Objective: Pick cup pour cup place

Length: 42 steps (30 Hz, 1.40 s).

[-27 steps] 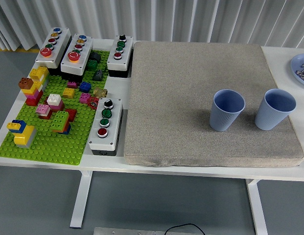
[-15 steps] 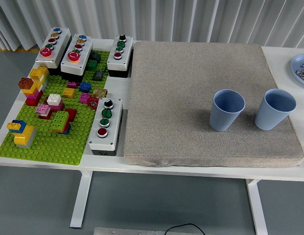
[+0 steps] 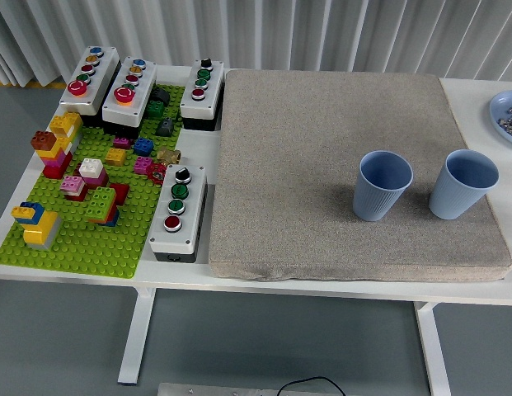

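Note:
Two light blue ribbed cups stand upright on a grey mat [image 3: 321,148] in the head view. The left cup [image 3: 383,186] is near the mat's front right part. To its right, the right cup [image 3: 462,184] stands close to the mat's right edge, a short gap between them. I see nothing inside either cup. Neither of my arms or hands shows in the picture.
A green baseplate [image 3: 82,239] with several coloured bricks fills the left of the table. Several button boxes stand around it, one [image 3: 179,213] right beside the mat's left edge. A blue dish [image 3: 507,115] with small items sits at the far right edge.

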Each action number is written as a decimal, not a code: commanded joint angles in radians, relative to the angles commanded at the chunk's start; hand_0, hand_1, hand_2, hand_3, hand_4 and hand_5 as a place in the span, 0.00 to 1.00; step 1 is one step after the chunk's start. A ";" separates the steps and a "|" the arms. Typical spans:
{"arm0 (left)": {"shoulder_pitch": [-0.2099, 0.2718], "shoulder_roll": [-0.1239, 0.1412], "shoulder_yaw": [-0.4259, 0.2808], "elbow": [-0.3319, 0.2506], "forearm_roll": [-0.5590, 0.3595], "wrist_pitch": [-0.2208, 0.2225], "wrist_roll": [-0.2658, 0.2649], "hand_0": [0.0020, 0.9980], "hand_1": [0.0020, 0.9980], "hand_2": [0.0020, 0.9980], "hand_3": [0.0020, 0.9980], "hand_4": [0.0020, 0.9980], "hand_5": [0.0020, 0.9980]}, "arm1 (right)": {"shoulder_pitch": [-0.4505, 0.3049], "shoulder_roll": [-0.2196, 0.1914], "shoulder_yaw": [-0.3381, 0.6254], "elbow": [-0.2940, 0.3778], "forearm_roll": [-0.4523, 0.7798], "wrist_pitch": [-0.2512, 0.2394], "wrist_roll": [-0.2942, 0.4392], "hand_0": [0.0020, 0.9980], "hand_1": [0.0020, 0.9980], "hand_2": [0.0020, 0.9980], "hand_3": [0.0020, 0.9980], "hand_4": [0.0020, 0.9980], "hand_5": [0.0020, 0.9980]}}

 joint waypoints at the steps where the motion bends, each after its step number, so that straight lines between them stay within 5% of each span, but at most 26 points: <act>1: 0.000 0.000 0.000 0.000 -0.001 0.000 0.000 0.70 0.73 0.73 0.63 0.49 0.93 | -0.001 -0.001 0.001 0.001 -0.002 0.001 -0.001 0.87 0.76 0.71 0.75 0.70 0.94; 6: 0.001 0.001 0.005 0.000 -0.007 0.000 -0.002 0.70 0.73 0.73 0.63 0.49 0.93 | -0.023 -0.026 0.000 0.027 -0.011 0.006 -0.015 0.87 0.76 0.71 0.75 0.70 0.94; 7: 0.001 0.001 0.005 0.001 -0.007 0.000 -0.002 0.70 0.73 0.73 0.63 0.49 0.93 | -0.025 -0.029 -0.001 0.030 -0.011 0.005 -0.016 0.87 0.76 0.71 0.75 0.71 0.88; 12: -0.003 0.003 0.012 0.001 -0.015 -0.001 -0.005 0.70 0.73 0.73 0.63 0.49 0.93 | -0.076 -0.105 -0.037 0.096 -0.020 0.021 -0.050 0.87 0.76 0.71 0.75 0.71 0.88; 13: -0.003 0.004 0.013 0.002 -0.017 -0.001 -0.005 0.70 0.73 0.73 0.63 0.49 0.93 | -0.090 -0.123 -0.042 0.113 -0.032 0.030 -0.060 0.87 0.77 0.71 0.76 0.76 0.66; 18: -0.001 0.005 0.013 0.002 -0.016 -0.001 -0.005 0.70 0.73 0.73 0.63 0.49 0.93 | -0.144 -0.183 -0.057 0.180 -0.084 0.085 -0.106 0.87 0.77 0.71 0.76 0.76 0.66; 19: -0.001 0.005 0.012 0.002 -0.016 -0.001 -0.005 0.70 0.73 0.73 0.63 0.49 0.93 | -0.148 -0.186 -0.058 0.185 -0.089 0.092 -0.110 0.88 0.79 0.78 0.84 0.82 0.48; 31: 0.004 0.005 0.012 0.002 -0.010 -0.004 -0.005 0.70 0.73 0.73 0.63 0.49 0.93 | -0.326 -0.264 -0.063 0.246 -0.021 0.275 -0.159 0.89 0.82 0.87 0.91 0.85 0.41; 42: 0.008 0.003 0.013 0.002 -0.007 -0.005 -0.005 0.70 0.73 0.73 0.63 0.49 0.92 | -0.435 -0.265 -0.056 0.260 -0.005 0.324 -0.181 0.89 0.83 0.87 0.91 0.85 0.41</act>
